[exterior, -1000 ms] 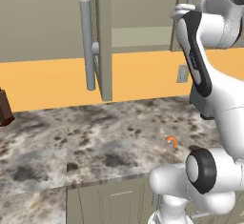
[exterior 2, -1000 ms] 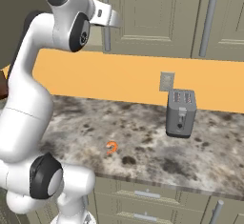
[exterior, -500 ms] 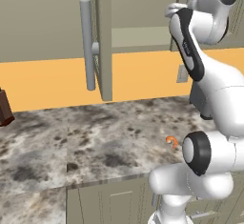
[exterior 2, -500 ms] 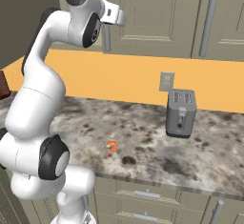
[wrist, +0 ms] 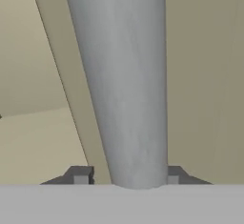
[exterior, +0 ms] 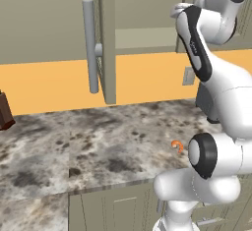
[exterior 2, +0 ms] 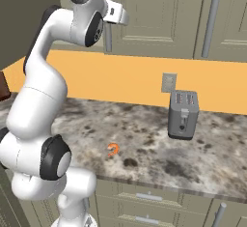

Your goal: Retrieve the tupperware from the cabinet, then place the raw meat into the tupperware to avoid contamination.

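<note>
My gripper [wrist: 127, 174] is up at the olive-beige cabinet [exterior 2: 159, 13], open around one of its grey bar handles [wrist: 128, 75]. The bar is between the two dark fingertips [wrist: 81, 175], with a gap left beside the left one. From the right base view the hand [exterior 2: 118, 16] sits against that handle [exterior 2: 107, 40]. In the left base view another cabinet door [exterior: 106, 38] stands open edge-on, with a bare shelf [exterior: 142, 36] behind it. The raw meat [exterior: 177, 146] [exterior 2: 113, 149], a small orange-red hook, lies on the speckled counter near the front edge. The tupperware is out of view.
A grey toaster [exterior 2: 183, 114] stands on the counter [exterior 2: 144, 139] to the right, below a wall outlet [exterior 2: 169, 82]. A dark brown block [exterior: 4, 111] sits at the far left. Another bar handle [exterior 2: 211, 21] hangs on the door further right.
The jaws are still open around the cabinet handle. The upper arm has shifted a little while the hand stayed at the door.
</note>
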Controlling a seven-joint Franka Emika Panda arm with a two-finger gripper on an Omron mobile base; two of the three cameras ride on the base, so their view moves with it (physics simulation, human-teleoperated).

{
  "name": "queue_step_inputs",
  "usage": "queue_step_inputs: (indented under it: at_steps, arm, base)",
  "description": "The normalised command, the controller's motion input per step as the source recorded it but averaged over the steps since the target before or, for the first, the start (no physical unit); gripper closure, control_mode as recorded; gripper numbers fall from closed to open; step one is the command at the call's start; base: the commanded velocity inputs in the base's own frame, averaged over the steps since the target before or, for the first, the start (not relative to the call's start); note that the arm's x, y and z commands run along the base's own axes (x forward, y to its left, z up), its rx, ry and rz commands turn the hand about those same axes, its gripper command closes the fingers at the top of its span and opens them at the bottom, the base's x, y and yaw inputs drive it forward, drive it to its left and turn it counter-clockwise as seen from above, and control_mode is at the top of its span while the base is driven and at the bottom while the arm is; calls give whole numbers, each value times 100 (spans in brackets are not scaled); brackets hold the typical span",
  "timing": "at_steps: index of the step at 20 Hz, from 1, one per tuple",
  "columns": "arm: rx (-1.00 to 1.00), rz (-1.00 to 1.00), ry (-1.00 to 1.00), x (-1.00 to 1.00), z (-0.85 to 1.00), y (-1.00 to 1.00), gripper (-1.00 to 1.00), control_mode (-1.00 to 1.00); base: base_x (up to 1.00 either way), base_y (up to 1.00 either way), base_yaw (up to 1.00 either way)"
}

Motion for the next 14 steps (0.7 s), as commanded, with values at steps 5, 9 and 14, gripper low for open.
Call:
queue_step_inputs:
  at_steps: [5, 9, 14]
  arm:
    - [3, -6, 9, -57, 6, -48, 100, -100]
    - [7, -5, 5, -85, 8, -64, 100, -100]
    - [8, -4, 4, -83, 4, -77, 100, -100]
  base:
    - [0, 0, 0]
    - [0, 0, 0]
    - [0, 0, 0]
